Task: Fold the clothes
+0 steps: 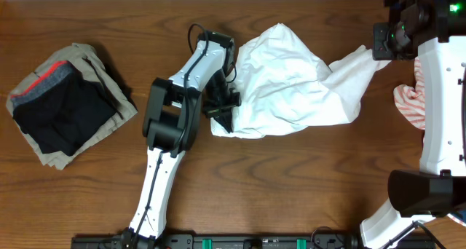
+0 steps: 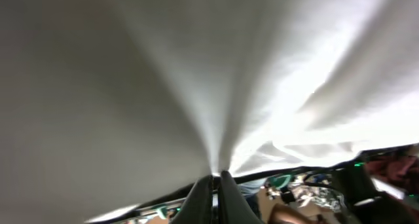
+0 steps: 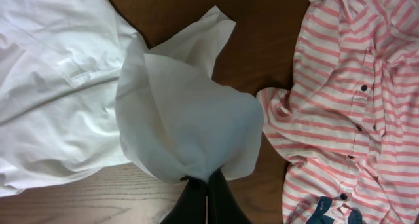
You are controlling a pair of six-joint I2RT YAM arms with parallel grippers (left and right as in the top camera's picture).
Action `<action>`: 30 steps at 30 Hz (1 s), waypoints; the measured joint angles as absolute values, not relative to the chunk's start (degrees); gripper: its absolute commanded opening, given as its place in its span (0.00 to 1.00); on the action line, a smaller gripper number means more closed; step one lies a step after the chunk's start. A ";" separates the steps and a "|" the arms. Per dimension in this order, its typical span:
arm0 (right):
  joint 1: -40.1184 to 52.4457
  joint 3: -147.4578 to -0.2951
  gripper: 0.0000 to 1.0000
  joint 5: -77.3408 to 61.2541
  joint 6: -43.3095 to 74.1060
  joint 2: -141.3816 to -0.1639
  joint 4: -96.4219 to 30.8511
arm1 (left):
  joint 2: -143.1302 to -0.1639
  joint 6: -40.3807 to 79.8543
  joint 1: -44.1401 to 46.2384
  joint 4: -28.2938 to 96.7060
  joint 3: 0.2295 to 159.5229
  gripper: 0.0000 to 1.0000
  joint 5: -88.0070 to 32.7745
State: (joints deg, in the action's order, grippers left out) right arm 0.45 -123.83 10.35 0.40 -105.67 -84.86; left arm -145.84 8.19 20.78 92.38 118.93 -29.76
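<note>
left gripper (image 1: 227,112), low down at the desk (image 1: 291,191), was clamped on the left edge of the white garment (image 1: 291,89). that lay bunched mid-desk toward the far edge, one tail reaching for the right edge beside the striped shirt (image 1: 411,103). from the left wrist, cloth fanned taut out of the closed fingers, seemingly held to spread it. from the right wrist, the right gripper (image 3: 208,185) pinched that tail's end, likely to stretch the garment flat for folding.
</note>
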 measured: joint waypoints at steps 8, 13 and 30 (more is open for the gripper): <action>-0.58 -123.83 0.01 10.35 0.40 -105.67 -84.44 | -135.85 7.66 20.88 85.08 118.30 0.06 -24.21; -1.30 -123.83 0.01 10.37 0.40 -105.67 -83.79 | -125.08 6.90 20.88 64.55 118.41 0.26 -21.56; -1.30 -123.83 0.01 10.35 0.40 -105.67 -83.88 | -139.74 6.11 20.88 24.93 119.17 0.53 -20.51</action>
State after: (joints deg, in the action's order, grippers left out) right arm -1.30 -123.83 10.35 0.40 -105.67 -83.88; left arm -139.74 6.11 20.88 24.93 119.17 -20.51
